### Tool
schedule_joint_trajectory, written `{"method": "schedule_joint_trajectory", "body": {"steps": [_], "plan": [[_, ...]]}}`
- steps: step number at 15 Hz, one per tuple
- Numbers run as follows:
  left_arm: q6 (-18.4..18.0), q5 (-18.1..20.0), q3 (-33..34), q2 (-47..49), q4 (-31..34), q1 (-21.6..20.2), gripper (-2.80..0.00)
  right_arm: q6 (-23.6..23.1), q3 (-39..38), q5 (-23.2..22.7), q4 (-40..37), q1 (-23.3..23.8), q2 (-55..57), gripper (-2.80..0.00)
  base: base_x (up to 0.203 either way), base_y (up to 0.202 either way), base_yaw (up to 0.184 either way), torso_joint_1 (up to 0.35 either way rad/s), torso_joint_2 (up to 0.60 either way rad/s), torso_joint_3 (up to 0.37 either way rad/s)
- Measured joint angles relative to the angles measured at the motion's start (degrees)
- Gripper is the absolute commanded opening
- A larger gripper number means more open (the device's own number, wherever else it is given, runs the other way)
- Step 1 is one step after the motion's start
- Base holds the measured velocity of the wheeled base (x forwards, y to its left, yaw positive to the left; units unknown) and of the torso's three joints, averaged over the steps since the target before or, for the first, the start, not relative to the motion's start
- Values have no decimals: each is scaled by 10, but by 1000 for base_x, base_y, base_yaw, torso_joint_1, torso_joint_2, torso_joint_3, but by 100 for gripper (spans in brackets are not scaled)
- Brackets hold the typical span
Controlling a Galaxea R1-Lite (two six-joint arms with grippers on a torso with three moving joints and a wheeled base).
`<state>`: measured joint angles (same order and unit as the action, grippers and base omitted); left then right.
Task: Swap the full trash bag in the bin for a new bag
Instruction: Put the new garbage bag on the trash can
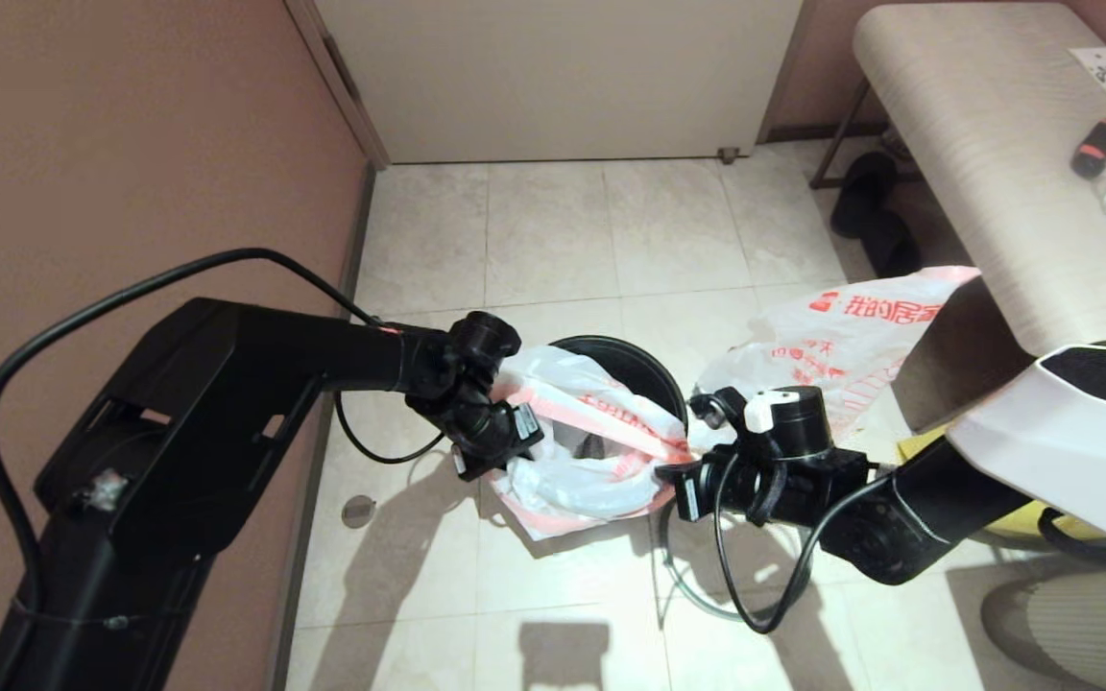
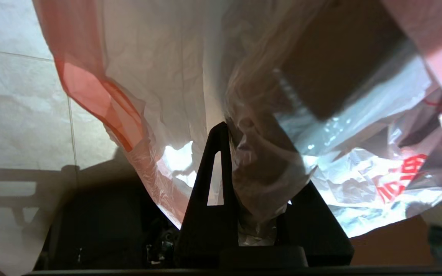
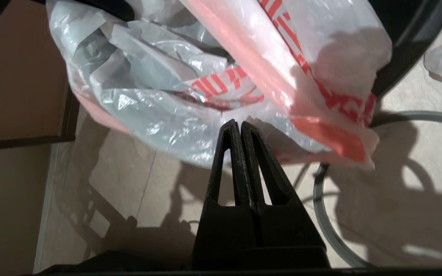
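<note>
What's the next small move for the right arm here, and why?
Probably open the right gripper and pinch the near edge of the full bag. Its fingers are shut on nothing, just short of the plastic, while the left gripper grips the other side over the bin. The grey hoop lies on the floor, so the full bag needs lifting out first.

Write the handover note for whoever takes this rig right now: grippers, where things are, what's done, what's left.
Left gripper: shut on the old bag, pinching a bunch of plastic at the side of the bin nearest the wall.
Right gripper: shut, empty, tips at the bag's pink-red edge on the opposite side.
The full trash bag is still in the bin; the new one is on the floor beside the bench.
The grey hoop lies on the floor beside the bin.
Done: hoop off, old bag's rim loosened.
Left: lift the old bag out, put the new bag in, spread it over the rim, fit the hoop.
</note>
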<state>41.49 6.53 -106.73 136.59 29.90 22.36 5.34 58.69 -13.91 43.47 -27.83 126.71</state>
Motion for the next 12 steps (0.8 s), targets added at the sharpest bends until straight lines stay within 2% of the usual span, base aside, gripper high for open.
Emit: {"method": "schedule_joint_trajectory", "body": {"steps": [2,7,10,12], "plan": [[0,1,1,-4,2,3,-280,7,2,-1,29,-2,24,-280,0,0,0,0,0,0],[-1,6,1,-7,3,5,-280,15,10,5,40,-7,54,-280,0,0,0,0,0,0],[-2,39,10,-15,3,5,-280,17,38,44,113,14,89,-280,0,0,0,0,0,0],[-2,43,13,-20,3,6,-280,18,62,81,141,27,107,-280,0,0,0,0,0,0]]}}
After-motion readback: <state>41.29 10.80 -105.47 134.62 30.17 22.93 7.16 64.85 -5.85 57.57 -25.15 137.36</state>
